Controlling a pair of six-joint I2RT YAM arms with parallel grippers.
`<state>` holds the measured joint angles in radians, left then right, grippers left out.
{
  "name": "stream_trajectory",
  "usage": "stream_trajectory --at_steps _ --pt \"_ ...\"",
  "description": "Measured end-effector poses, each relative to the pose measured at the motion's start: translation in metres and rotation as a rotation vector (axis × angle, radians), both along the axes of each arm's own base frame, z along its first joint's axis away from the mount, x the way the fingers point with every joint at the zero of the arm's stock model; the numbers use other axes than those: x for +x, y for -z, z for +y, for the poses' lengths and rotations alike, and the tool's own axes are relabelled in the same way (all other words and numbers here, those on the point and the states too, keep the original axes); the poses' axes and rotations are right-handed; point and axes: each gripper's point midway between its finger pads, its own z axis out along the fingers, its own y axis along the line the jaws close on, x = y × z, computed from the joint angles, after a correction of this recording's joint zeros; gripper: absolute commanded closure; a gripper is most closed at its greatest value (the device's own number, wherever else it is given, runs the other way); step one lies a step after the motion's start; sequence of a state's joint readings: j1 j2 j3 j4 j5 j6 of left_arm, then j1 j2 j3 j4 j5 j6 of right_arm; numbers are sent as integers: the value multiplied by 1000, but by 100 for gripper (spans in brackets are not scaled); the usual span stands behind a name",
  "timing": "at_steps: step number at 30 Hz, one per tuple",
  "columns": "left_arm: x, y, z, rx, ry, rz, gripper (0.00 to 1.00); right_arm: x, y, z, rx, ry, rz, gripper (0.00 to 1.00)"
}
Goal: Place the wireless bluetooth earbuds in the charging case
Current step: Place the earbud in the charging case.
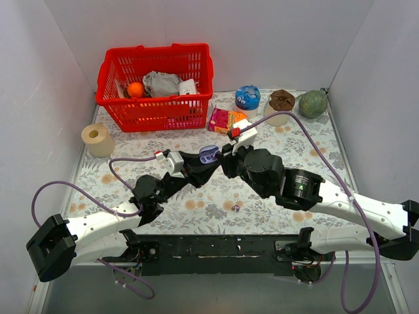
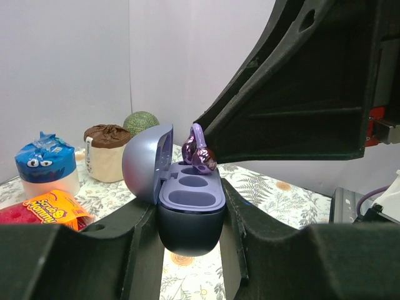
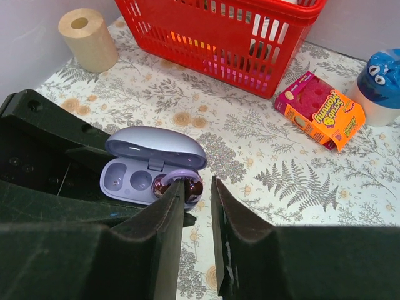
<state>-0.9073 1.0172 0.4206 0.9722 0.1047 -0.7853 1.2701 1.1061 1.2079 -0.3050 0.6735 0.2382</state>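
A red basket (image 1: 156,85) was set at the back of the floral-patterned counter (image 1: 301,147). An orange ball (image 1: 135,89), a crumpled grey item (image 1: 162,83) and a white packet (image 1: 188,86) were held inside it. A beige roll (image 1: 97,139) was placed at the basket's left front. To the basket's right were lined up an orange-and-pink box (image 1: 226,120), a blue tub (image 1: 247,98), a brown-topped cup (image 1: 281,101) and, farthest off, a green ball (image 1: 313,103).
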Motion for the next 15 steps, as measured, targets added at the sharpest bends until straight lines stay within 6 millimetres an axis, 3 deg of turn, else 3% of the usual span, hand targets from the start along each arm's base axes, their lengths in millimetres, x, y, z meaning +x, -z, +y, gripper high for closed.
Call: stream_trajectory --at_steps 15 --pt "-2 -5 1 -21 5 -7 100 -2 -2 -6 0 -3 2 66"
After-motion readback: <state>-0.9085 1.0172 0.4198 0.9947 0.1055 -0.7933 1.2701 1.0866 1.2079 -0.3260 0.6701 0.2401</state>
